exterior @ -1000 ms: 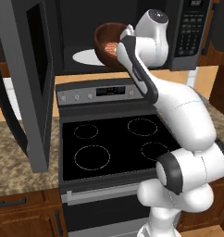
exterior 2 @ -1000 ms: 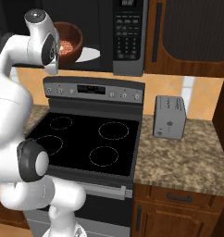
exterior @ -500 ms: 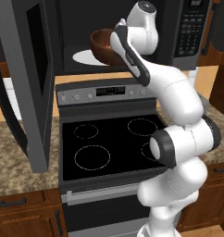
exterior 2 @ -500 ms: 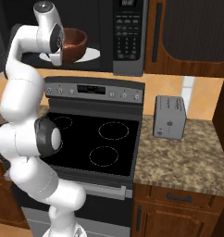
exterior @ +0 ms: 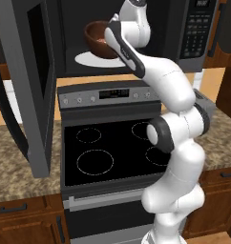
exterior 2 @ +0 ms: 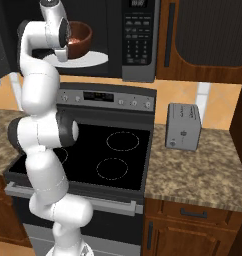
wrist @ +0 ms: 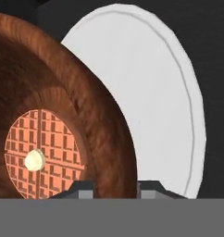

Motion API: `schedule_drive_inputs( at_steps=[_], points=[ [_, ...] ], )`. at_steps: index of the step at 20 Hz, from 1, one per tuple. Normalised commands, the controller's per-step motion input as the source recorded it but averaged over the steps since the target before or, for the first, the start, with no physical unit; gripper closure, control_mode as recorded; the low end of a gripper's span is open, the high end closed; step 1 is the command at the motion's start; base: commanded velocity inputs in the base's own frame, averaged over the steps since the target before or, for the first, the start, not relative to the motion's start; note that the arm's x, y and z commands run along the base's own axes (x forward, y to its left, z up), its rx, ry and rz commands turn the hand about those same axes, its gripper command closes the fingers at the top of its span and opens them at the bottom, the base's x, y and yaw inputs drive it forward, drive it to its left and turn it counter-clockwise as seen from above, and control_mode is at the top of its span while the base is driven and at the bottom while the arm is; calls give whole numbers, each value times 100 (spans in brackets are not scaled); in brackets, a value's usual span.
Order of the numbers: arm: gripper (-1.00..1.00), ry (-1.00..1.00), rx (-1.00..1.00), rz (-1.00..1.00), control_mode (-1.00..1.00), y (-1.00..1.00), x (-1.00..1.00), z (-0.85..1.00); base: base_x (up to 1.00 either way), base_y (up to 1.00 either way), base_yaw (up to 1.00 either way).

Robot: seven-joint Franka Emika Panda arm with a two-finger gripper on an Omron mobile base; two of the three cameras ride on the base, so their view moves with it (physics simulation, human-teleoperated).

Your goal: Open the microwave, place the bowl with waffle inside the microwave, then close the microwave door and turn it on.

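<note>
The microwave door [exterior: 34, 81] stands swung wide open at the far left, its black window edge-on to the left base camera, above the left stretch of the worktop [exterior: 22, 167]. Right of it, the microwave [exterior: 184, 28] cavity gapes dark, and the white turntable [exterior: 96, 59] lies on its floor. The bowl [exterior: 99, 38] hangs over the turntable inside the cavity, tilted a little, gripped at its right rim by the gripper [wrist: 115, 185]. In the hand view the two finger tips [wrist: 81, 187] straddle the bowl's rim, one inside and one outside, narrowed onto the wood. The waffle [wrist: 42, 152] lies flat in the bottom of the bowl with a small pale yellow pat [wrist: 34, 159] on its middle. The arm [exterior: 170, 90] reaches up from the base over the stove [exterior: 112, 147], whose four burner rings lie bare. Farther right, the keypad [exterior 2: 138, 42] runs down the microwave's right side. The toaster [exterior 2: 183, 127] stands on the worktop just right of the stove, near the back wall.
</note>
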Motion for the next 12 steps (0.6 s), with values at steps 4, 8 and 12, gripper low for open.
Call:
schedule_drive_inputs(
  at_steps=[4,8,12],
  points=[
    [-100,-26,5,0,-100,2,2,-15,0,0,0],
    [-100,-31,8,0,-100,0,-4,-19,0,0,0],
    [-100,-61,25,0,-100,-28,-77,-18,0,0,0]
  ],
)
